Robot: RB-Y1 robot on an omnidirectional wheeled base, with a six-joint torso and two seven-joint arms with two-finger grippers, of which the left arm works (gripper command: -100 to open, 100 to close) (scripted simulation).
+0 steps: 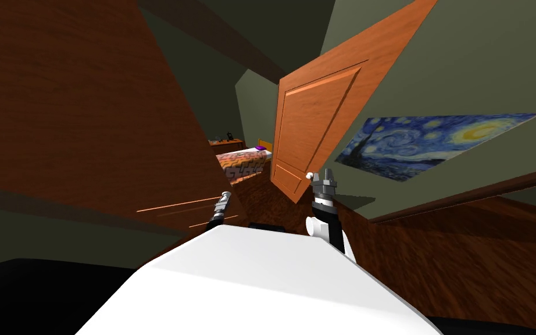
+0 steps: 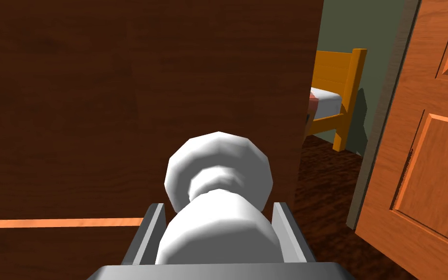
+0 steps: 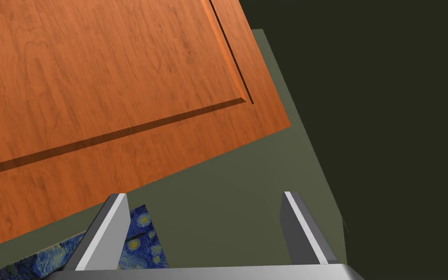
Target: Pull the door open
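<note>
Gripping a knob with the left gripper, both blades pressed against the sides of its outer bulb. Faceted and plain white, two rounded lobes joined by a narrower neck, set on the brown door close to its free vertical edge. Dim, smooth wood grain on that face, crossed by one thin orange line below the knob. Past that edge, a gap: dark wood floor, then a bed with an orange-yellow board-and-post frame and a white mattress. On the far side of the gap, an orange door of bright wood with raised rectangular panels, standing ajar, its thin edge turned toward the opening. From the head, facing the brown door as a broad slab to the left and the orange door ahead to the right. Holding the right gripper up just beside the orange door's lower corner, blades spread wide on nothing. Beyond them, panelled orange wood, flat olive wall and a corner of a blue swirling-sky painting.
</note>
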